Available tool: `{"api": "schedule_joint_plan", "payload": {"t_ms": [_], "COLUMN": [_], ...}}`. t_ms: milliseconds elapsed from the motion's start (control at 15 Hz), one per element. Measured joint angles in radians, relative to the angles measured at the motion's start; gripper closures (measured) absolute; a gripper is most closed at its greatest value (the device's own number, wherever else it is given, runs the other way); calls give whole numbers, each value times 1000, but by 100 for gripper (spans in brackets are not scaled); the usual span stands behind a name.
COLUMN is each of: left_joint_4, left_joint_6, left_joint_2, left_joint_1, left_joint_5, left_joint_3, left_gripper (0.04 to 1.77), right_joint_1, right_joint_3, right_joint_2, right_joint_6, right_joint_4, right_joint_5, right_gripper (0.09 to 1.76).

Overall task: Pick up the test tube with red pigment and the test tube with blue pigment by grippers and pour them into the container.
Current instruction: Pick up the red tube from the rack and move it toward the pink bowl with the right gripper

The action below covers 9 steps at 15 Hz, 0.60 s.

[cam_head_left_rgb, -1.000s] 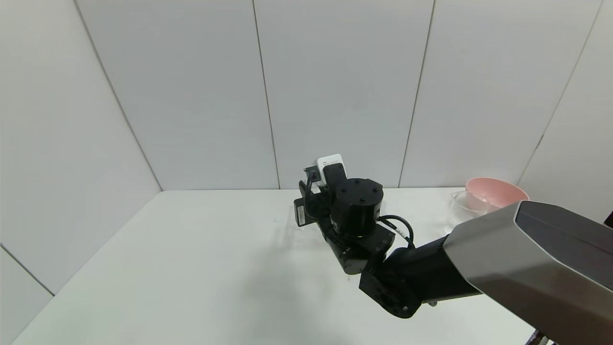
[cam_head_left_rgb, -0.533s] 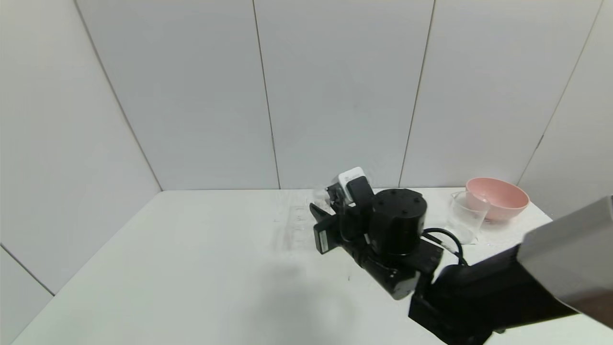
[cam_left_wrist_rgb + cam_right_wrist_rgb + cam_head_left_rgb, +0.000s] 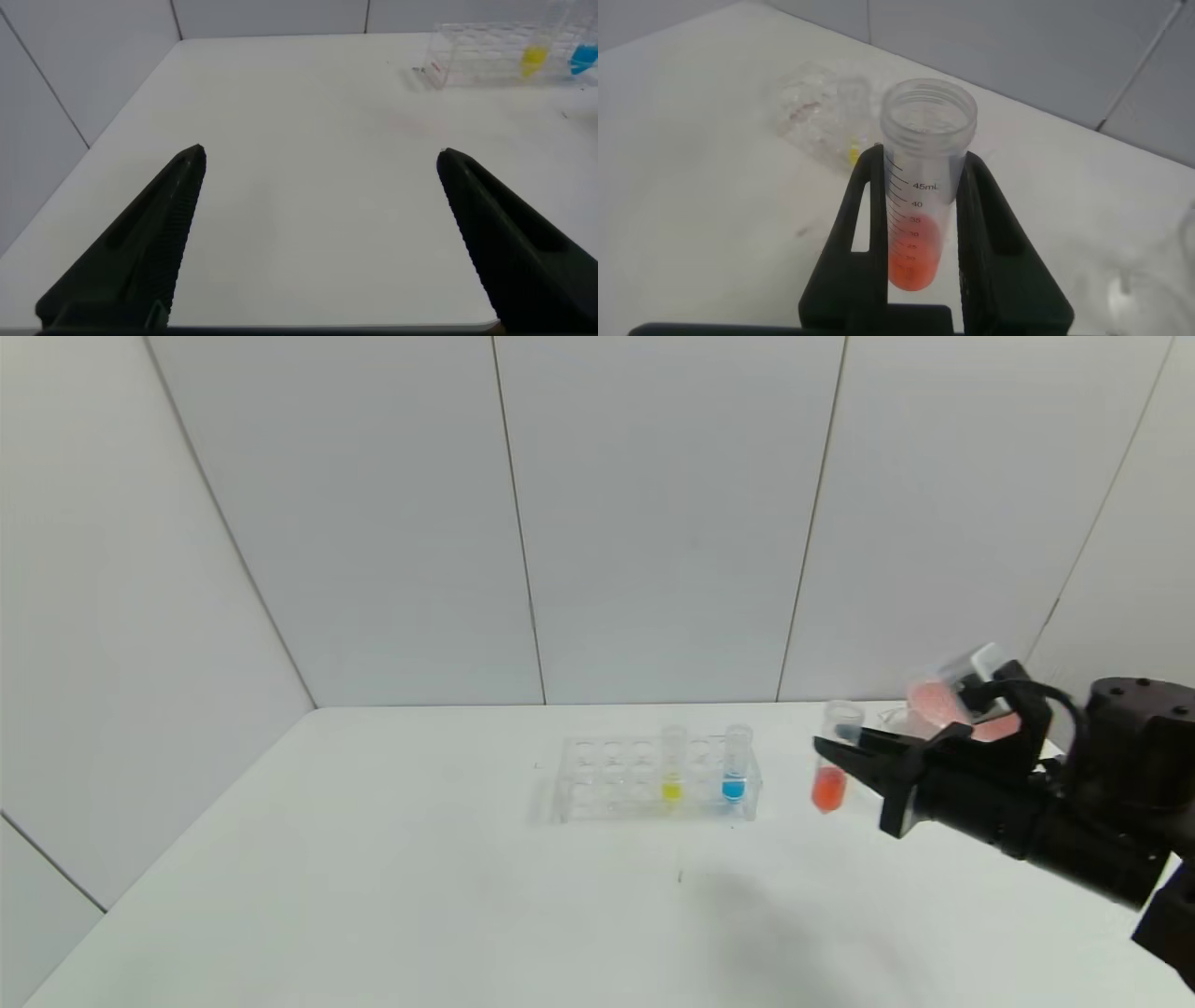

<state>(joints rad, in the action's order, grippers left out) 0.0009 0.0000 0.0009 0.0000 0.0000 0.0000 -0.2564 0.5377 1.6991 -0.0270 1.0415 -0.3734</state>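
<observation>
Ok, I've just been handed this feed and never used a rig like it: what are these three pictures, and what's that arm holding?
It is a two-armed robot at a white table. The wide picture comes from a camera on its head, looking down at the table. The other two come from cameras on its wrists.

The right end effector is shut on the tube of red liquid, held upright above the table beside the clear rack. The right wrist view shows the same tube between the two black fingers.

The blue tube and a yellow tube stand in the rack. A pink bowl sits at the far right, partly hidden by the arm.

The left end effector is open over bare table, holding nothing.
</observation>
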Motion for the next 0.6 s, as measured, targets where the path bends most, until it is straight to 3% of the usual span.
{"api": "schedule_joint_plan", "payload": {"t_ms": [267, 467, 600], "left_joint_4": [0, 0, 0], "left_joint_6": [0, 0, 0], "left_joint_2": [0, 0, 0], "left_joint_1": [0, 0, 0], "left_joint_5": [0, 0, 0], "left_joint_3": [0, 0, 0], "left_gripper": [5, 5, 5], "right_joint_1": [343, 521, 602], "right_joint_3": [-16, 40, 101], "right_joint_2": [-19, 8, 39], "right_joint_6": [-4, -9, -14], "right_joint_4": [0, -3, -6], "right_joint_5": [-308, -481, -544], "right_gripper": [136, 136, 136]}}
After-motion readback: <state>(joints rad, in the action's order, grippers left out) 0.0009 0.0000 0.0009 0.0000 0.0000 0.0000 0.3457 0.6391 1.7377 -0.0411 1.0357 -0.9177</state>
